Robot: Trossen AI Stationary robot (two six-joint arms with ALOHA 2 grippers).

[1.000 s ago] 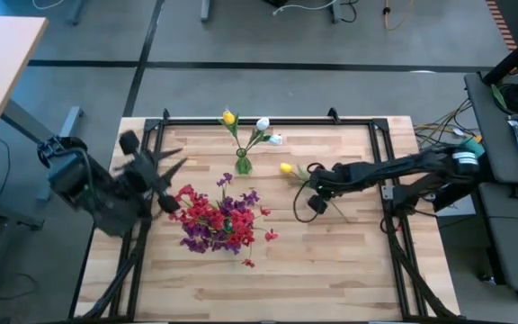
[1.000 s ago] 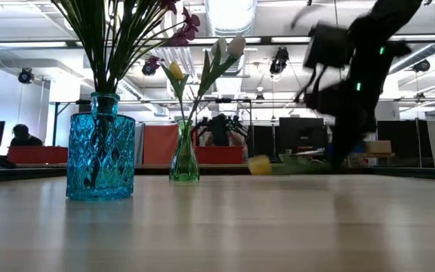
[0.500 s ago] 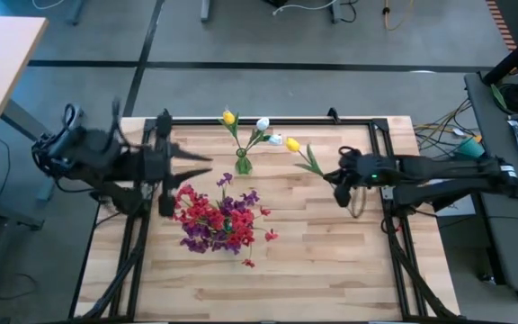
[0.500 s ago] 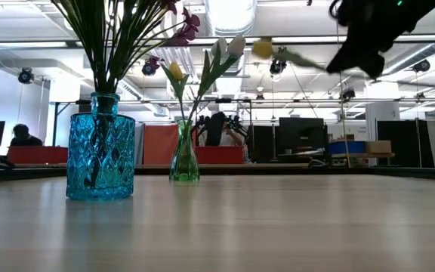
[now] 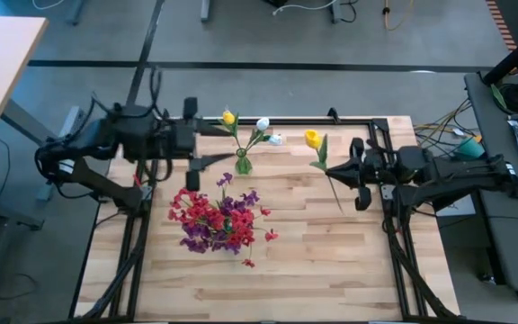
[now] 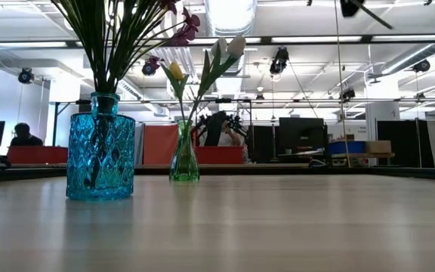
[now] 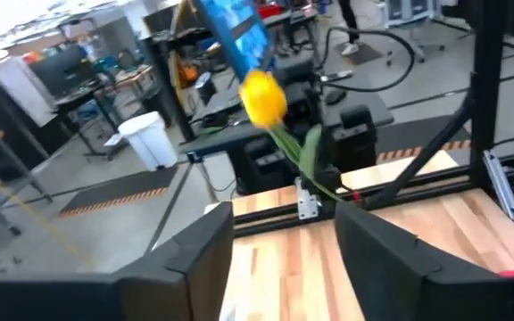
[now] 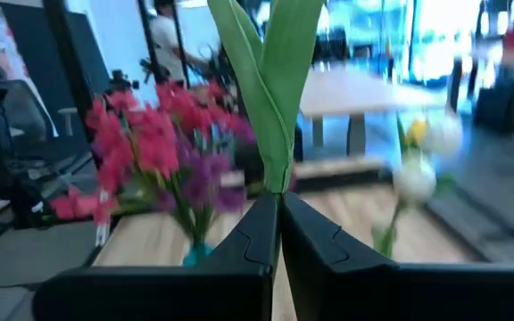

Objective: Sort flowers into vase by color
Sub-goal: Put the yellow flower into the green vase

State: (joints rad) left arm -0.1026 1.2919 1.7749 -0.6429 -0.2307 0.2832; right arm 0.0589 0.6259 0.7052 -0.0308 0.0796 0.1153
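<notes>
A yellow tulip (image 5: 312,138) is up in the air at the table's right, with my right gripper (image 5: 335,168) shut on its stem. In the left wrist view the tulip (image 7: 263,96) shows beyond my left gripper (image 7: 284,218), which is open and holds nothing. That left gripper (image 5: 212,147) hovers left of a small green vase (image 5: 243,164) that holds a yellow bud and two white buds. A blue vase (image 6: 100,147) stands nearer the front with red and purple flowers (image 5: 214,220) stuck in it. My right gripper pinches the tulip's stem where the leaves spring from it (image 8: 279,183), between its two shut fingers. The fingers come level from the table's right and lie across the stem. The flower stands about upright, bud above, thin stem (image 6: 336,91) hanging below.
A black frame (image 5: 385,153) runs along the table's left, far and right edges. Bare wood lies in front of the vases and between the green vase and my right gripper. Beyond the table is a workshop, where a person (image 6: 219,136) stands behind the green vase.
My right gripper has risen and drawn back toward the table's right edge, tipping from pointing down to level. The yellow tulip has come up off the table with it and now stands upright. My left gripper has swung toward the far edge and the green vase.
</notes>
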